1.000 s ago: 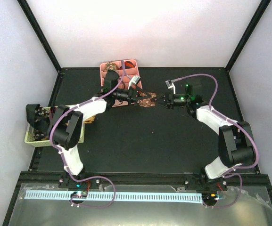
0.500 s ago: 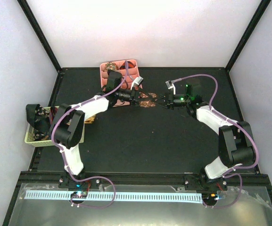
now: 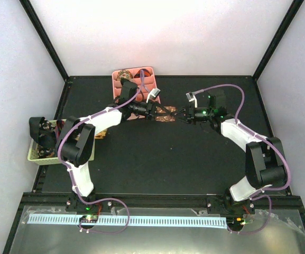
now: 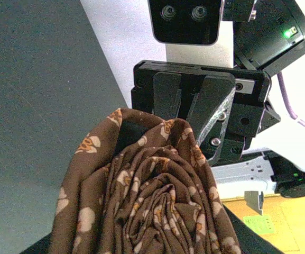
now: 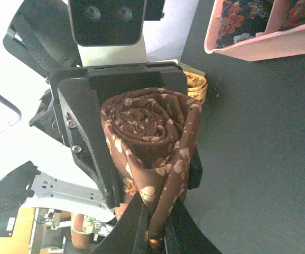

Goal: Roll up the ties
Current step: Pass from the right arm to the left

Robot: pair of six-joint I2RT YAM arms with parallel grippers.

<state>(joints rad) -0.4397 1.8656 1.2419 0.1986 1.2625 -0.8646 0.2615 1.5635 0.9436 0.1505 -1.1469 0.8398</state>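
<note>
Near twelve o'clock over the worktop (image 3: 157,159) I had the brown tie (image 5: 152,137) rolled tight, left fingers (image 3: 153,110) clasping it, right fingers (image 3: 179,113) pinching its tail, and the basket (image 3: 31,154) at nine apparently still unemptied.

Nothing here can be read. In the left wrist view, at about four o'clock, a small green sticker (image 4: 259,223) sits on a yellowish surface, but whatever is printed on it is too blurred to make out. From above, a white tab by the left wrist (image 3: 153,93) and a white tab by the right wrist (image 3: 190,95) look blank at this size. The pale blue strip (image 3: 126,220) at six o'clock, below the tabletop, shows only even tick marks, with no legible figures. The brown tie (image 5: 152,132) carries pale blossom shapes, not letters.
</note>
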